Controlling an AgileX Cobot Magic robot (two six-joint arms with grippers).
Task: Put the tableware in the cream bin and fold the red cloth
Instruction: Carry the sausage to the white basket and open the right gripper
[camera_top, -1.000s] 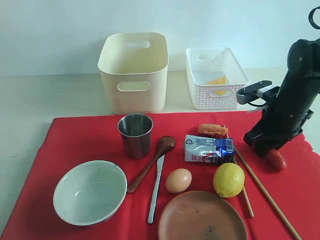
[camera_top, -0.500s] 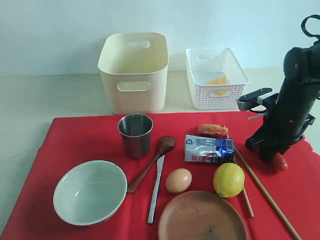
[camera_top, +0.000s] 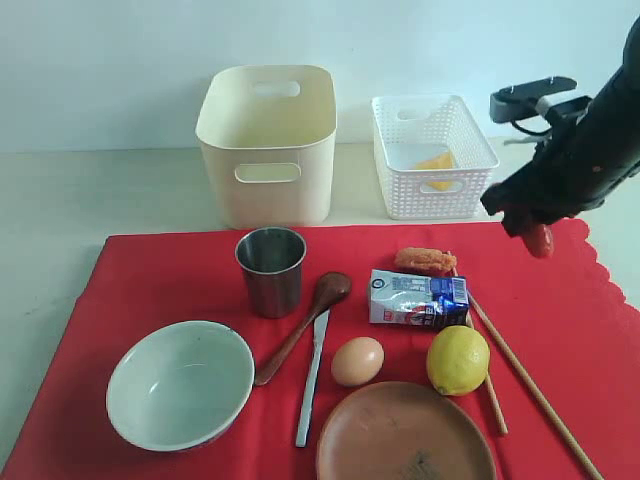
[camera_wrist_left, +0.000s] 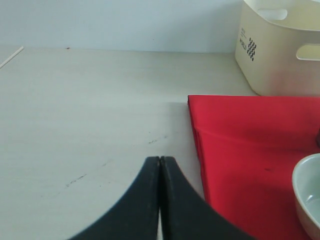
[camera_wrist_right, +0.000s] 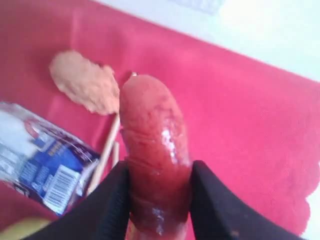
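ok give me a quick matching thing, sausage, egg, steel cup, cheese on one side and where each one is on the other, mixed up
1 sausage
2 egg
3 steel cup
4 cheese

a in the white basket
b on the red cloth between knife and lemon
c gripped in the right hand, off the cloth
d upright in front of the cream bin

Pairs: 1-c, 2-b, 3-d, 4-a

The right pincer (camera_top: 533, 228) has lifted off the cloth (camera_top: 180, 290) and swung up toward the far side, with the sausage (camera_top: 541, 241) clamped between its jaws. A second ago it was down on the sausage on the cloth. Now the cloth lies below the pincer and the basket (camera_top: 432, 155) is near its left.
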